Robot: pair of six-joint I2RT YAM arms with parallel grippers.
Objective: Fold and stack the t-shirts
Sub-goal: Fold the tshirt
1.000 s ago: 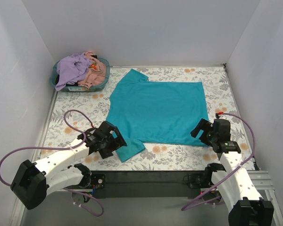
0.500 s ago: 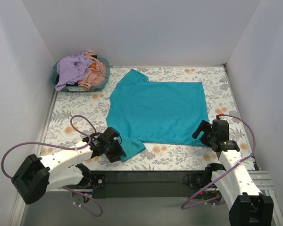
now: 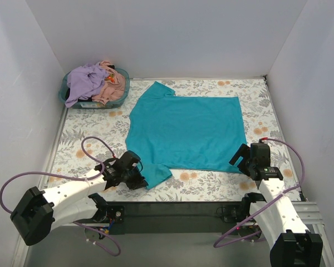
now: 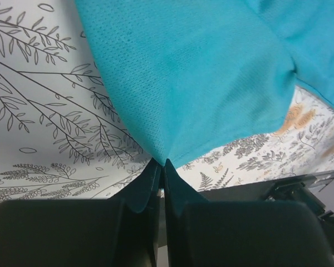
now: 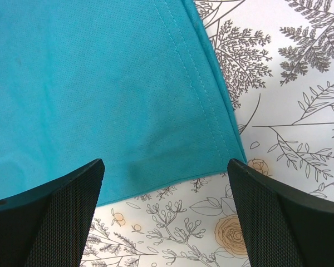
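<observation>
Cloth this soft and light will flop, we think, so corners are best to grab: our teal-blue short-sleeved cloth t-shirt (image 3: 186,130) lies flat on the flowery surface (image 3: 89,133), our left end effector (image 4: 162,164) pinches its sleeve tip, and our right end effector (image 5: 165,164) hangs wide open above its hem corner.
</observation>
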